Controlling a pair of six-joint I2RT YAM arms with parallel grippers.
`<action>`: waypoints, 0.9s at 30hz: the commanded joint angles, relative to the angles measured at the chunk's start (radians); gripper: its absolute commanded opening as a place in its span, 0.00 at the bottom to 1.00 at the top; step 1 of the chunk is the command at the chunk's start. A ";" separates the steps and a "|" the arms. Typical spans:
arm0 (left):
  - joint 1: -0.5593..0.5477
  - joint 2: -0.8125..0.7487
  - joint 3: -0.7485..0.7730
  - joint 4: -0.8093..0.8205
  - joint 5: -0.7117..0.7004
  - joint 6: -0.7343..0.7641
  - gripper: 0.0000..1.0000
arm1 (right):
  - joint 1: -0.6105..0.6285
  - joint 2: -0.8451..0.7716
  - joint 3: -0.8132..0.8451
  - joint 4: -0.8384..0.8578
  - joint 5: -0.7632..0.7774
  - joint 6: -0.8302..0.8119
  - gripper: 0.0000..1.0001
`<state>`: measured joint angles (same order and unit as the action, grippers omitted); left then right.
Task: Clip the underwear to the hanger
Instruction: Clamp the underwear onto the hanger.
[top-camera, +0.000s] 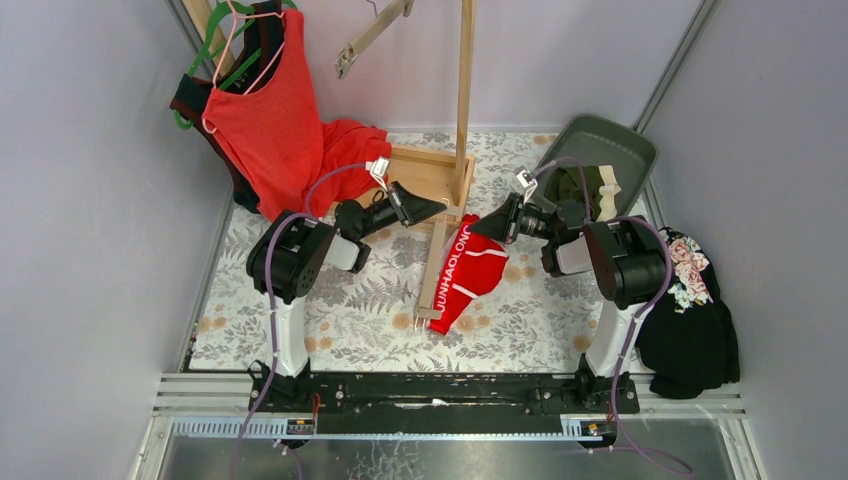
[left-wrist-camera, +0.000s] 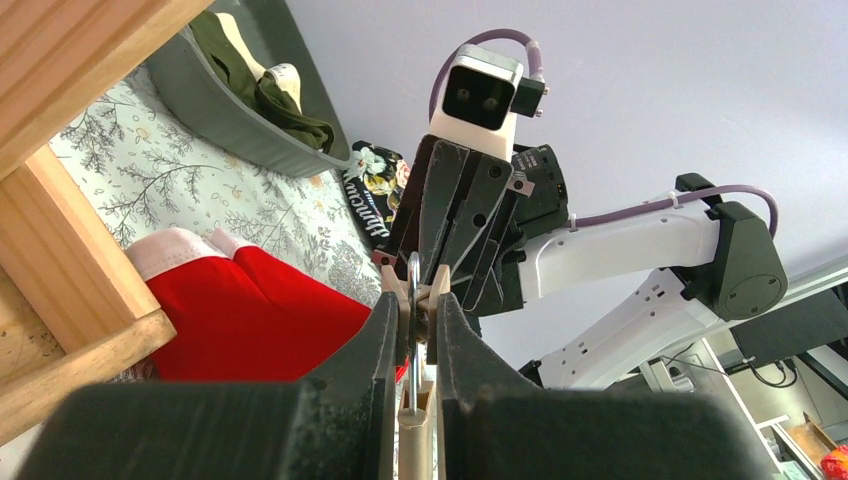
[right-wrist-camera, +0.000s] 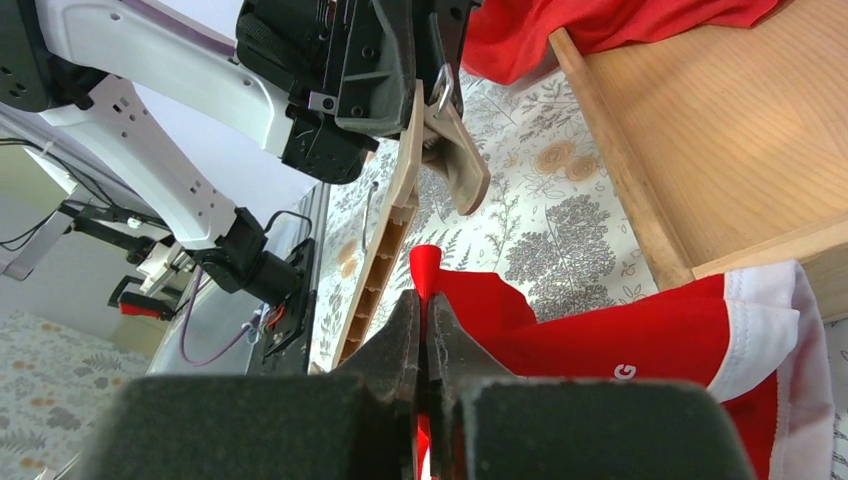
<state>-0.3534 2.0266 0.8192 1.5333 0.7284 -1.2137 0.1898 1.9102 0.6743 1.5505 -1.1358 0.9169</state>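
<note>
The bright red underwear (top-camera: 468, 272), lettered "JUNHAOLONG", hangs crumpled over the floral table beside the wooden hanger (top-camera: 436, 270). My right gripper (top-camera: 482, 226) is shut on a fold of it; in the right wrist view the red cloth (right-wrist-camera: 620, 335) runs between the closed pads of that gripper (right-wrist-camera: 424, 298). My left gripper (left-wrist-camera: 419, 300) is shut on the hanger's beige clip (left-wrist-camera: 411, 288), squeezing its tabs. That clip (right-wrist-camera: 455, 160) hangs just above the pinched red fold. The olive green underwear (top-camera: 572, 186) lies in the grey bin (top-camera: 620, 148).
A wooden stand (top-camera: 432, 172) with an upright pole (top-camera: 465, 80) is behind the grippers. A red tank top (top-camera: 268, 120) hangs at the back left. Black floral cloth (top-camera: 692, 320) lies at the right edge by the right arm.
</note>
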 joint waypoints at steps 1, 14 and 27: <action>-0.011 0.017 0.033 0.076 -0.003 0.016 0.00 | 0.008 0.003 0.045 0.142 -0.040 0.034 0.00; -0.037 0.037 0.050 0.076 0.021 0.019 0.00 | 0.011 0.016 0.063 0.142 -0.040 0.047 0.00; -0.038 0.012 -0.010 0.076 0.049 0.046 0.00 | 0.006 0.033 0.096 0.140 -0.032 0.056 0.00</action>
<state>-0.3862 2.0506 0.8288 1.5333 0.7525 -1.1915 0.1951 1.9484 0.7246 1.5623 -1.1473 0.9676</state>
